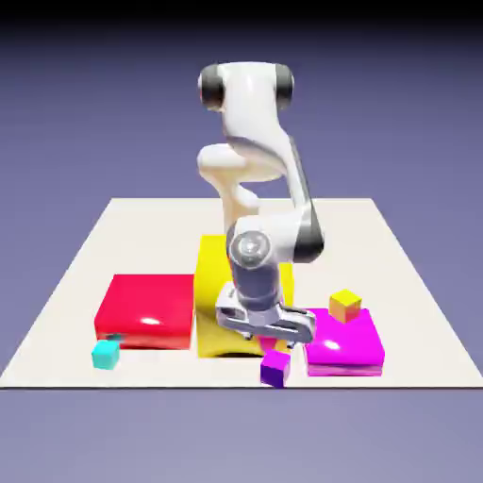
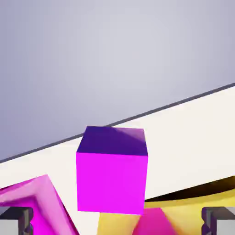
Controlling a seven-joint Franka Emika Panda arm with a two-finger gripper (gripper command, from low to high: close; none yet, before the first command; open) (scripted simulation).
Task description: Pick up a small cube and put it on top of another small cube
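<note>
1. Hanging low over the table [image 1: 396, 245], the gripper [image 1: 268, 338] pointed down with its jaws spread wide and held nothing; in the hand view one grey fingertip [image 2: 16, 220] sat at each bottom corner, well clear of the purple cube [image 2: 111, 172] between them.
2. That purple cube [image 1: 274, 367] rested on the table near its front edge, just at 6 o'clock from the gripper.
3. A large magenta block [image 1: 347, 344] lay at 3 o'clock of the gripper, with the orange-yellow cube [image 1: 345, 305] on its far edge.
4. A large yellow block [image 1: 215, 274] lay behind the hand, a red block [image 1: 146, 309] at 9 o'clock.
5. A cyan cube [image 1: 106, 354] sat at the red block's near left corner.
</note>
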